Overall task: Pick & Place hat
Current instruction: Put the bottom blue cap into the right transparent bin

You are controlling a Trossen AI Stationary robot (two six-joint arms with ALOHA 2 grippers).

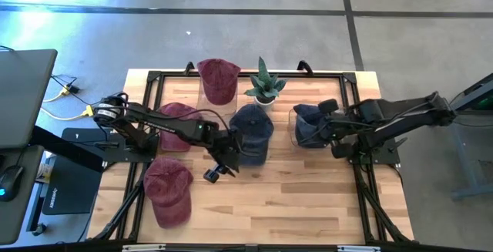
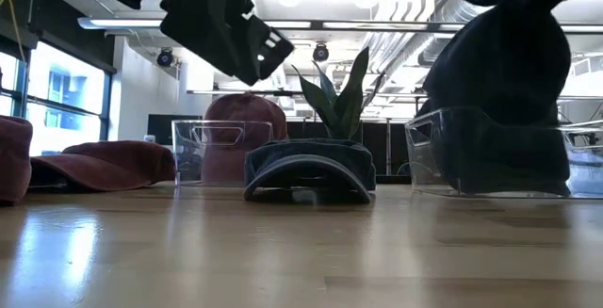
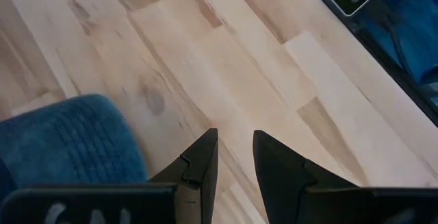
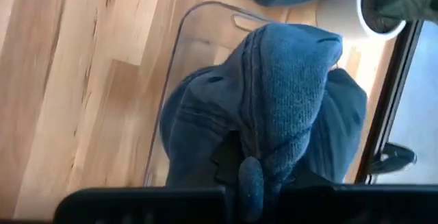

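Two arms worked the table as the right gripper (image 4: 250, 176), jaws clamped on a blue hat (image 4: 287, 80), held it over a clear bin (image 4: 179, 80), needing a centred, low release, while the left gripper (image 3: 234, 157), jaws slightly apart, hovered empty.

Count on the desk (image 1: 308, 206): five hats in all. Three are maroon: one in the far clear bin (image 1: 219, 80), one lying at the left (image 1: 176, 126), one at the near left (image 1: 168, 190). Two are dark blue: one flat at the centre (image 1: 253, 131), one at the right clear bin (image 1: 308, 122). Clear bins: two, far bin (image 2: 221, 148) and right bin (image 2: 490, 153). Potted plant (image 1: 265, 85): one. Robot arms: two, one pincer each, left (image 1: 219, 169) and right (image 1: 327, 125).
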